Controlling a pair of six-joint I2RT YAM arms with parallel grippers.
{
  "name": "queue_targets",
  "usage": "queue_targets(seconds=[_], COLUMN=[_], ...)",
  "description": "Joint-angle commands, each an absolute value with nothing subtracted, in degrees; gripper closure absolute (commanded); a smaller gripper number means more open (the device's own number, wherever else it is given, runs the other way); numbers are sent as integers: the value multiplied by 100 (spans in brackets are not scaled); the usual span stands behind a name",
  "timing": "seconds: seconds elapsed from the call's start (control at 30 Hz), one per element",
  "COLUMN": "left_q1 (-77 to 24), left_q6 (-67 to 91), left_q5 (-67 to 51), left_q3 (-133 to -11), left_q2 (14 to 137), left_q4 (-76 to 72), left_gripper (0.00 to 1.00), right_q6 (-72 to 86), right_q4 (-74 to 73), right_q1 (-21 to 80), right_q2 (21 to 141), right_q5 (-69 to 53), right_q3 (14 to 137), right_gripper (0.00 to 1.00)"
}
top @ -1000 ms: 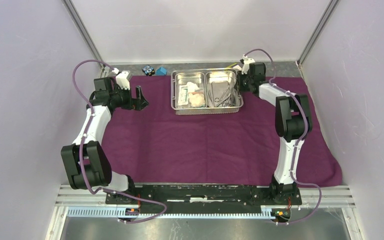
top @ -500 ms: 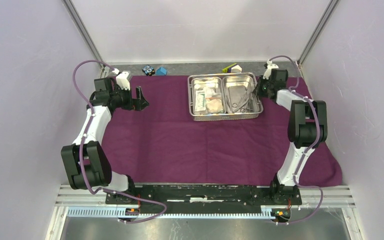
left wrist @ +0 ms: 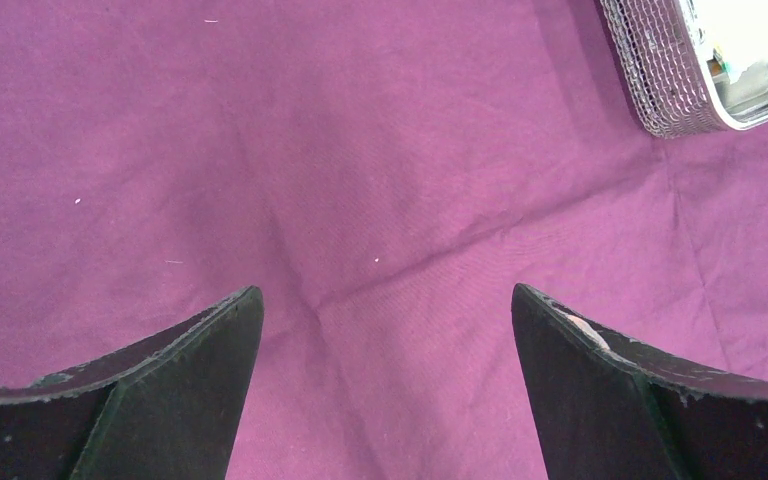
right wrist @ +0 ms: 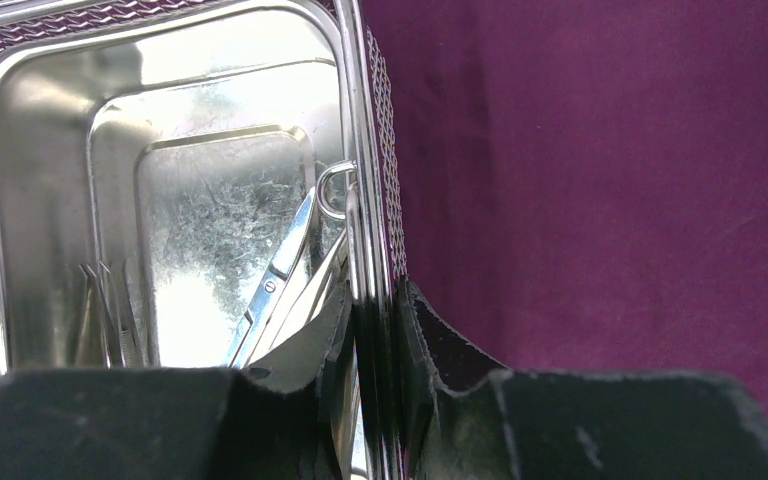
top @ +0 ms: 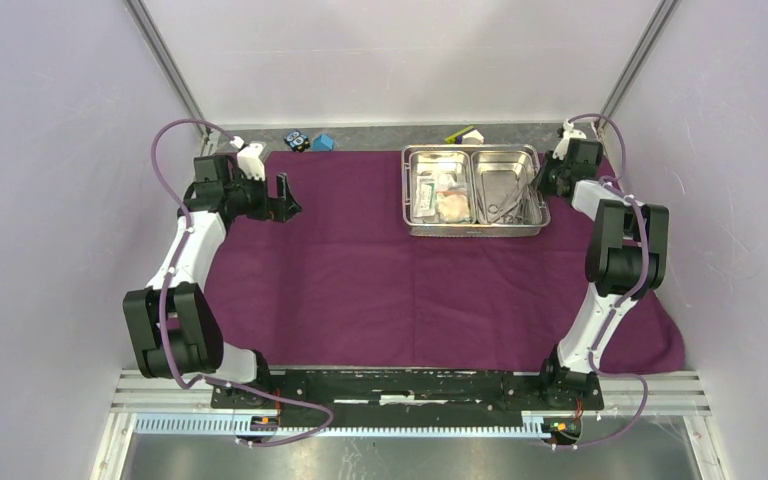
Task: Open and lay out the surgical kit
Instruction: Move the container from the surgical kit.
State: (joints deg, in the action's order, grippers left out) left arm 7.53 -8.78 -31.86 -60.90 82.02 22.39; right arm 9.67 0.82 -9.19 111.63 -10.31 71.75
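The dark-purple cloth wrap (top: 380,280) lies spread flat over the table. At its back right stands the two-compartment steel tray (top: 475,231). A flat white packet (top: 422,195) and white gauze (top: 452,207) fill its left half, and steel clamps (top: 505,195) lie in its right half. My right gripper (top: 543,185) is shut on the tray's right wall (right wrist: 355,150), one finger inside beside the clamps (right wrist: 280,270) and one outside, as the right wrist view (right wrist: 373,300) shows. My left gripper (top: 285,198) hangs open over bare cloth (left wrist: 382,300) at the back left, far from the tray's corner (left wrist: 660,90).
Small black (top: 296,141) and blue (top: 323,142) blocks sit on the grey strip behind the cloth, left of centre. A yellow-and-white block (top: 465,134) lies just behind the tray. Enclosure walls stand close on both sides, and the right wall is near my right wrist.
The tray has slid to the right across the cloth, held by my right gripper, which moved right with it. My left arm has hardly moved.
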Motion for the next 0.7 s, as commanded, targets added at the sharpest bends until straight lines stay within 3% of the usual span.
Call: queue_targets(seconds=[0.0,0.67], left_q1=[681,413], left_q6=[-796,-849], left_q5=[-3121,-2878], left_q3=[-6187,-6416], left_q2=[8161,8411], left_q4=[2066,2135], left_gripper=[0,0], right_q6=[1231,1600], right_q4=[682,778], right_q1=[-941,-747], right_q2=[11128,11327], right_q5=[-920,-1056], right_q3=[7563,7695], right_gripper=[100,100])
